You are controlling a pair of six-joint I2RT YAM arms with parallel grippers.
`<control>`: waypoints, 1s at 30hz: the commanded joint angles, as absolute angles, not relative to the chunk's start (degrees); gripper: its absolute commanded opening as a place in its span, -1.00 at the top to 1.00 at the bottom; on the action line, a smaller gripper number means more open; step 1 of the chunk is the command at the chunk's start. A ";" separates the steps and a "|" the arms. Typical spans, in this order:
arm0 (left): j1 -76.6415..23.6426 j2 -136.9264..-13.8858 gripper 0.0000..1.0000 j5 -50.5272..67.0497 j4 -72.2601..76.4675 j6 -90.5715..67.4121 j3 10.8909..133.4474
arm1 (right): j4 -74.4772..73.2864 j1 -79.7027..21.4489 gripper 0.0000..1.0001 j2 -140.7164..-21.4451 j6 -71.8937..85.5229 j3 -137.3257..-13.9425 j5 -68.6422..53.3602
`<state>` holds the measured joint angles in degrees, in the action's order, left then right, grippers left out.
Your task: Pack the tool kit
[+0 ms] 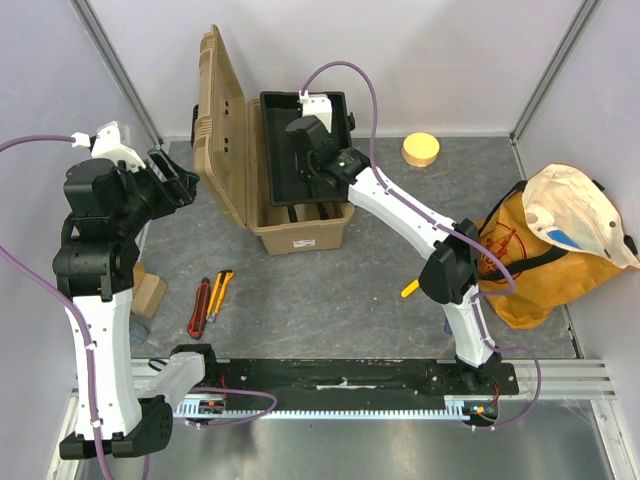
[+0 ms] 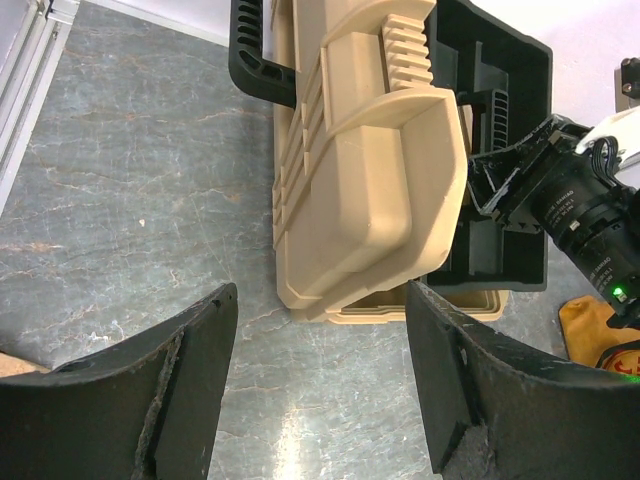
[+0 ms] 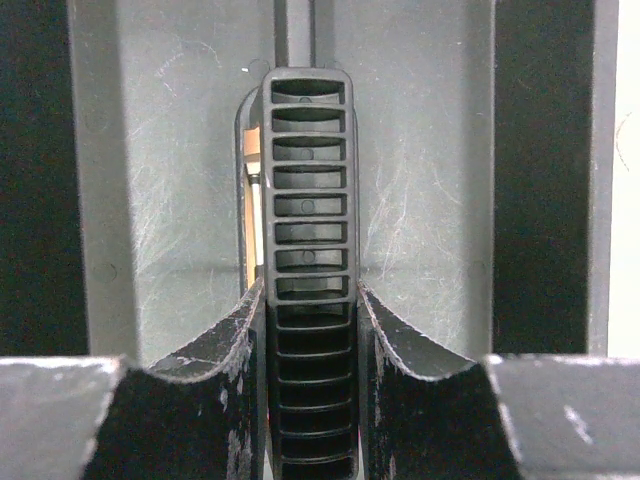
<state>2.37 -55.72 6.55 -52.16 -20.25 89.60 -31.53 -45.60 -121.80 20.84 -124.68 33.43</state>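
Observation:
The tan toolbox (image 1: 300, 238) stands open at the table's far middle, its ribbed lid (image 1: 222, 120) upright on the left. My right gripper (image 1: 305, 135) is shut on the ribbed centre handle (image 3: 308, 180) of the black inner tray (image 1: 335, 115) and holds the tray tilted over the box. The wrist view shows both fingers pressed on the handle, with the tray floor (image 3: 420, 180) behind. My left gripper (image 1: 185, 180) is open and empty, left of the lid; its wrist view shows the lid's outside (image 2: 370, 160) and the tray (image 2: 500, 70). A red knife (image 1: 200, 305) and a yellow knife (image 1: 222, 290) lie on the table.
An orange-yellow fabric bag (image 1: 530, 260) with a pale cap on it sits at the right. A yellow round roll (image 1: 421, 149) lies at the back. A small yellow piece (image 1: 410, 288) lies beside the right arm. A cardboard block (image 1: 148, 293) sits by the left arm.

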 commanded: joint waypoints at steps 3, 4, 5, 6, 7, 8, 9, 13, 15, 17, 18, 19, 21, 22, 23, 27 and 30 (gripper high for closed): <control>2.20 -55.81 -0.47 7.38 -50.80 -20.04 89.65 | -29.18 -47.72 1.00 -125.41 24.69 -131.83 34.81; 2.11 -55.98 -0.47 7.56 -50.80 -20.13 89.65 | -29.18 -47.99 1.00 -126.29 25.05 -132.36 34.80; 2.11 -55.99 -0.47 7.47 -50.80 -20.13 89.65 | -29.27 -48.34 1.00 -127.08 25.14 -132.71 34.98; 2.11 -55.99 -0.47 7.56 -50.80 -20.04 89.65 | -29.27 -48.60 1.00 -127.52 25.57 -132.80 35.33; 2.11 -55.73 -0.47 7.30 -50.80 -20.04 89.65 | -29.18 -48.78 1.00 -127.79 26.10 -132.54 35.51; 2.11 -55.64 -0.47 7.21 -50.89 -20.04 89.65 | -29.35 -48.78 1.00 -128.23 26.63 -132.37 35.42; 2.20 -55.63 -0.47 7.12 -50.80 -20.04 89.56 | -29.27 -48.87 1.00 -128.67 26.89 -132.02 35.51; 2.20 -55.55 -0.47 7.03 -50.80 -19.95 89.47 | -29.71 -48.96 1.00 -129.81 26.63 -130.96 36.30; 2.20 -55.63 -0.47 6.94 -50.80 -19.95 89.39 | -30.23 -48.96 1.00 -130.43 26.02 -130.96 36.74; 2.20 -55.55 -0.47 6.94 -50.80 -19.95 89.38 | -30.93 -49.04 1.00 -131.13 25.40 -131.13 37.61; 2.20 -55.63 -0.47 7.12 -50.89 -20.04 89.12 | -31.89 -49.04 1.00 -131.92 25.14 -132.18 38.31; 2.20 -55.63 -0.47 7.12 -50.89 -20.04 89.12 | -32.86 -49.04 1.00 -132.71 24.79 -132.80 38.93; 2.11 -55.64 -0.47 7.12 -50.80 -19.95 89.03 | -34.53 -49.30 1.00 -134.11 24.44 -134.29 40.34; 2.20 -55.72 -0.47 7.21 -50.80 -19.95 89.03 | -34.63 -49.31 1.00 -134.30 24.35 -134.21 40.52; 2.20 -55.72 -0.47 7.12 -50.89 -20.04 89.03 | -34.63 -49.39 1.00 -134.38 24.17 -134.03 40.78; 2.11 -55.72 -0.47 7.12 -50.80 -20.04 89.03 | -34.45 -49.92 1.00 -134.12 23.21 -134.73 41.57; 2.20 -55.63 -0.47 7.03 -50.80 -19.95 89.03 | -33.32 -50.36 1.00 -132.90 21.54 -135.17 42.36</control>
<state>2.37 -55.94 6.57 -52.16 -20.25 89.21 -34.52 -49.69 -134.89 23.79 -131.55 38.76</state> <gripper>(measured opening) 0.736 0.386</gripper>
